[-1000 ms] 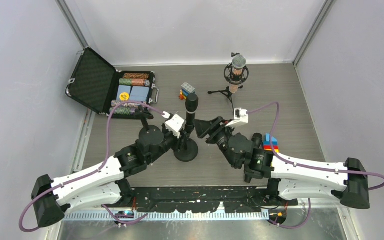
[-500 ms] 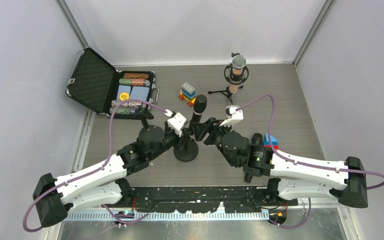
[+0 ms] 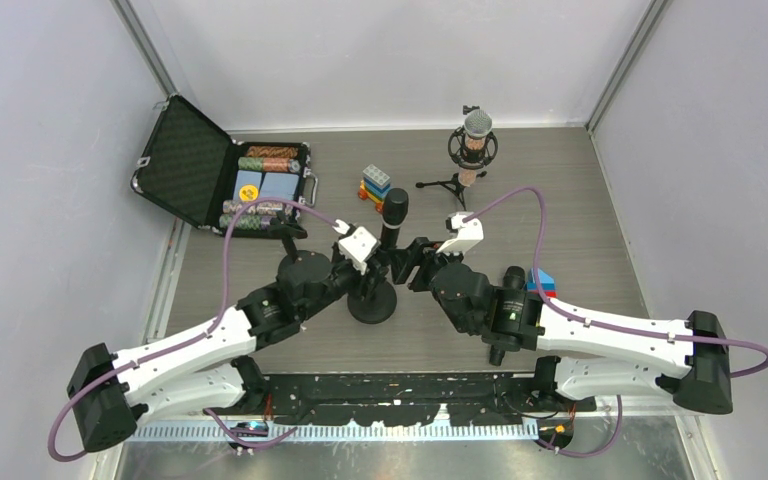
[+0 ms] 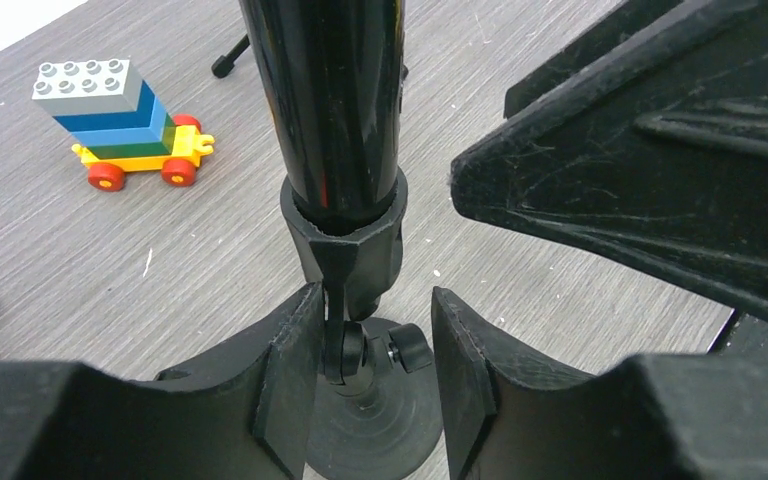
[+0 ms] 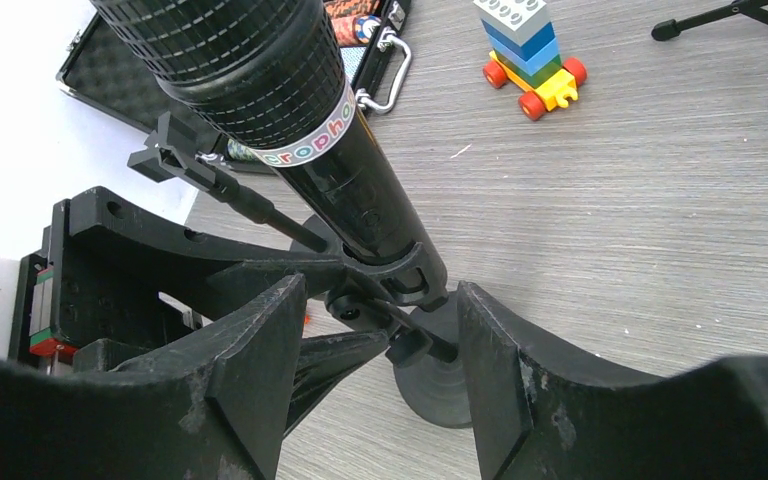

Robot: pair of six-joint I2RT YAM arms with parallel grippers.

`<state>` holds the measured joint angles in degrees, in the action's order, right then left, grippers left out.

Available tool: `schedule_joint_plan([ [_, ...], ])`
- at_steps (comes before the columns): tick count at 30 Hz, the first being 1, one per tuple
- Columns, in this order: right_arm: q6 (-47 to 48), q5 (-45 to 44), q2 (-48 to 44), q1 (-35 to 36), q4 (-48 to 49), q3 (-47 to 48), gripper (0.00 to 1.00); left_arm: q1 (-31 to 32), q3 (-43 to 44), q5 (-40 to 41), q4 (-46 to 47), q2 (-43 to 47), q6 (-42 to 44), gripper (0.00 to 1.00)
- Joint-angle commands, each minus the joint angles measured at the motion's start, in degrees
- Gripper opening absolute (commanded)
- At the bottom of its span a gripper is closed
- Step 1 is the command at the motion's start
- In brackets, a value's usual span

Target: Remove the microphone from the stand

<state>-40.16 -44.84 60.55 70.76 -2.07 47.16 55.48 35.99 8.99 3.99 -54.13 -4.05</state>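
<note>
Here, the microphone (image 5: 365, 205) label (image 5: 312, 140) partly reads "cropho".

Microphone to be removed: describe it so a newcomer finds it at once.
Look at the middle of the grey table. There a black microphone with a whitish label band sits clipped in a stand with a round base, between the left gripper and right gripper. The other microphone, at the far edge, has a silver head and a tripod.
</note>
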Motion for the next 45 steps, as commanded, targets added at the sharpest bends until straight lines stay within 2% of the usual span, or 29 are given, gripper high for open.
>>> schedule_joint_plan([
  [1, 0.8, -2.1, -0.2, 0.0, 0.8, 2.0, 0.63, 0.0, 0.2, 0.5, -3.5, -2.7, 0.1, 0.44],
  [4, 0.7, -2.2, -0.6, -0.1, 1.1, 1.6, 0.63, 0.0, 0.9, 1.5, -3.8, -3.5, 0.0, 0.43],
  [7, 0.5, -2.4, -1.1, 0.0, 1.5, 1.2, 0.63, 0.0, 0.6, 3.1, -4.8, -2.7, 0.0, 0.53],
  [13, 0.3, -2.8, -1.9, 0.0, 3.9, -0.1, 0.63, 0.0, -0.1, 4.9, -4.4, -1.7, -0.5, 0.58],
  [16, 0.2, -2.8, -2.0, 0.0, 4.4, -0.3, 0.63, 0.0, 0.1, 5.9, -4.7, -1.7, -1.1, 0.68],
  [22, 0.2, -3.4, -2.1, 0.0, 4.6, -0.5, 0.63, 0.0, 0.7, 4.8, -3.2, -0.7, -2.4, 0.7],
  [24, 0.2, -3.4, -2.1, 0.0, 4.8, -0.6, 0.63, 0.0, 0.8, 4.6, -2.4, -0.3, -2.4, 0.65],
  [29, 0.7, -3.5, -2.2, 0.0, 5.3, -0.8, 0.63, 0.0, 0.4, 3.9, -1.2, -1.0, -2.3, 0.41],
  [33, 3.9, -3.6, -1.5, -0.1, 6.2, -0.2, 0.62, 0.0, -0.1, 1.9, -0.2, -1.8, -2.3, 0.27],
  [40, 7.8, -4.3, 1.4, -0.1, 7.3, 0.4, 0.68, 0.0, -2.5, -7.9, 2.1, 1.7, -0.8, 0.16],
  [45, 11.0, -5.2, 1.4, -0.1, 14.2, -3.0, 0.68, -0.1, -1.8, -15.4, 1.7, 1.7, 0.3, 0.11],
])
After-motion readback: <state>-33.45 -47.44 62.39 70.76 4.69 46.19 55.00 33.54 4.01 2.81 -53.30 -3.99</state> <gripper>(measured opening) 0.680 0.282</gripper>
